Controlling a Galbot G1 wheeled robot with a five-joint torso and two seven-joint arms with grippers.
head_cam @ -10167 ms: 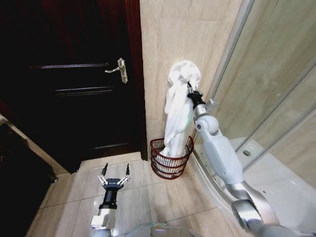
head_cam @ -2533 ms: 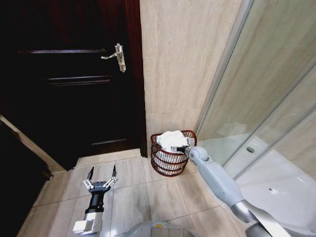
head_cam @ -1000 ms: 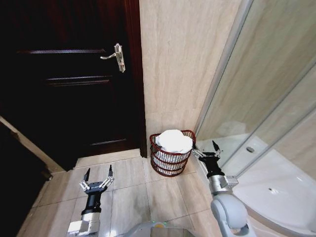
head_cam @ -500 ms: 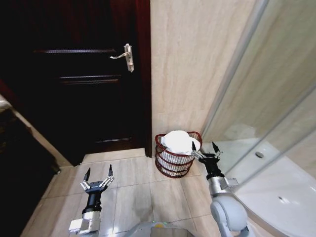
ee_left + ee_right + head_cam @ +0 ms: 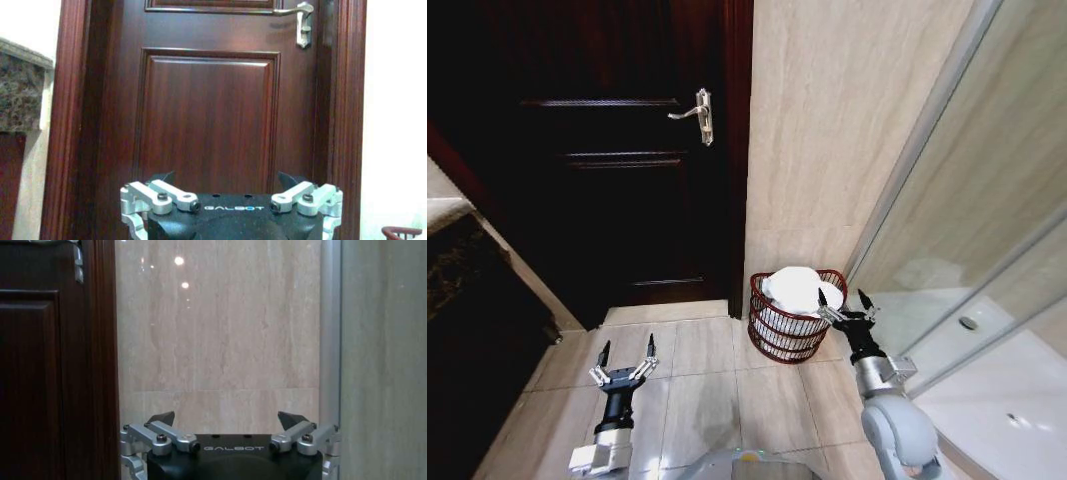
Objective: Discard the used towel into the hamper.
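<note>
Both grippers spread: right gripper by hamper, towel inside.

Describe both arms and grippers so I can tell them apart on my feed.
They match: each gripper, left and right, has a black body lettered GALBOT in white, silver bolted linkages and black pointed fingertips. The right arm has a rounded pale grey shell with a silver wrist joint.
</note>
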